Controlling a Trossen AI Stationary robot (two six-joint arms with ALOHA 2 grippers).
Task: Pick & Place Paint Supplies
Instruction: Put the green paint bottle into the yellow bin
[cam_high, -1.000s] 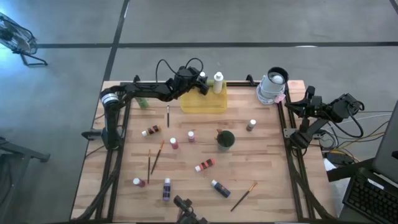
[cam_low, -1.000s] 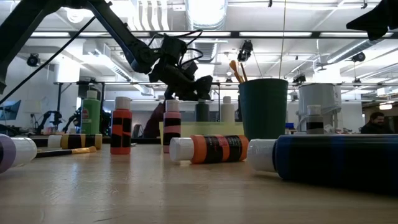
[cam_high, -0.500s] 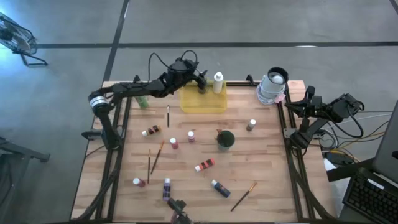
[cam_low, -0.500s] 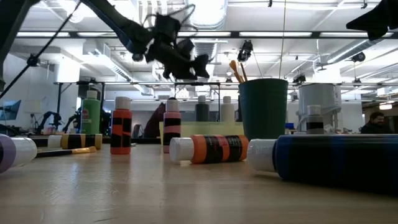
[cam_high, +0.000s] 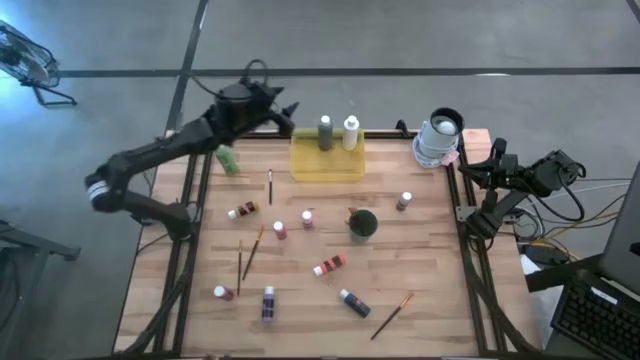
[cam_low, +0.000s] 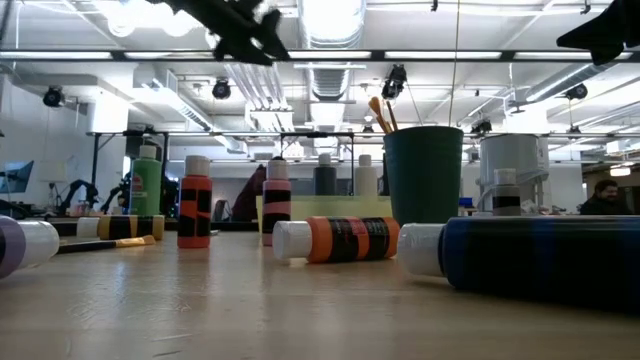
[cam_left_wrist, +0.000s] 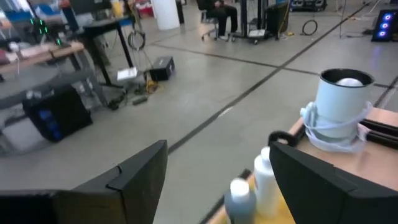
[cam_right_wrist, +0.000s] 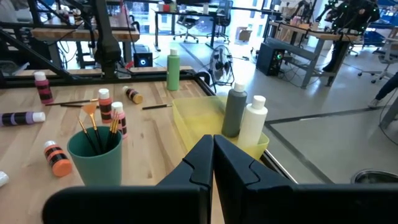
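High view: my left gripper (cam_high: 283, 108) is hovering with jaws apart and empty beyond the table's (cam_high: 430, 250) far-left corner, just beside the yellow tray (cam_high: 327, 165); my right gripper (cam_high: 497, 150) is resting shut and empty at the right edge. Two bottles, one grey (cam_high: 325, 132) and one white (cam_high: 350, 131), are standing in the tray, and I am counting those as placed. A green bottle (cam_high: 227, 160) is waiting near the far-left corner, and many more bottles are lying or standing across the wood, among them an orange one (cam_high: 329, 265) and a blue one (cam_high: 354, 301), with loose brushes such as one (cam_high: 392, 315) near the front; most of the job, I judge, is remaining. A green cup (cam_high: 362, 224) is sitting mid-table and a white container (cam_high: 440, 139) at the far-right corner. Low view: the scattered bottles are crowding the plank surface, and brushes are standing in the cup. Left wrist view: my fingers (cam_left_wrist: 134, 177) are framing the two tray bottles. Right wrist view: other workbenches and a concrete floor are filling the room beyond.
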